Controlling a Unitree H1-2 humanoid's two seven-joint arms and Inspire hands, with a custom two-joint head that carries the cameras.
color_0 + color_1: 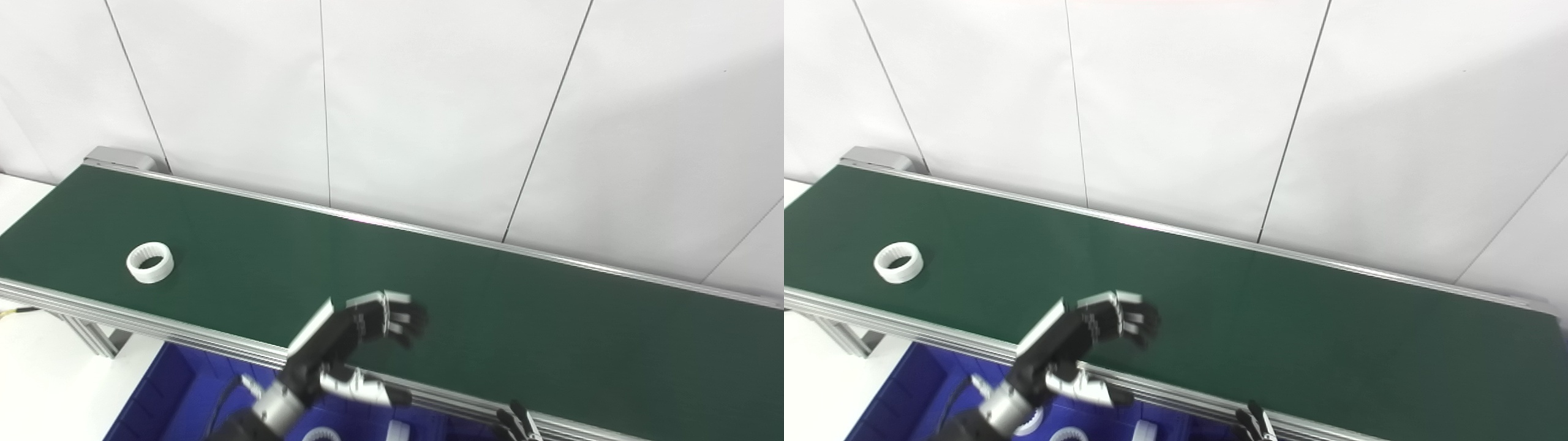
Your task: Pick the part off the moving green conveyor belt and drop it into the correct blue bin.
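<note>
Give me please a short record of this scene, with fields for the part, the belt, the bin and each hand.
part: white ring, flat on the belt's left end, untouched
belt: green conveyor belt, carrying only the ring
bin: blue bin below the belt's near edge, white parts inside
left hand: open, raised over the near edge
right hand: only fingertips visible, state unclear

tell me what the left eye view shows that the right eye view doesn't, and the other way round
Only the left eye view shows a yellowish cable at its left edge, below the belt frame. Only the right eye view shows the belt's far right end and three white parts in the blue plastic bin; the left shows two. Both share the white ribbed ring lying on the green conveyor belt, the empty left hand with fingers apart, and the right hand's fingers at the bottom edge.
</note>
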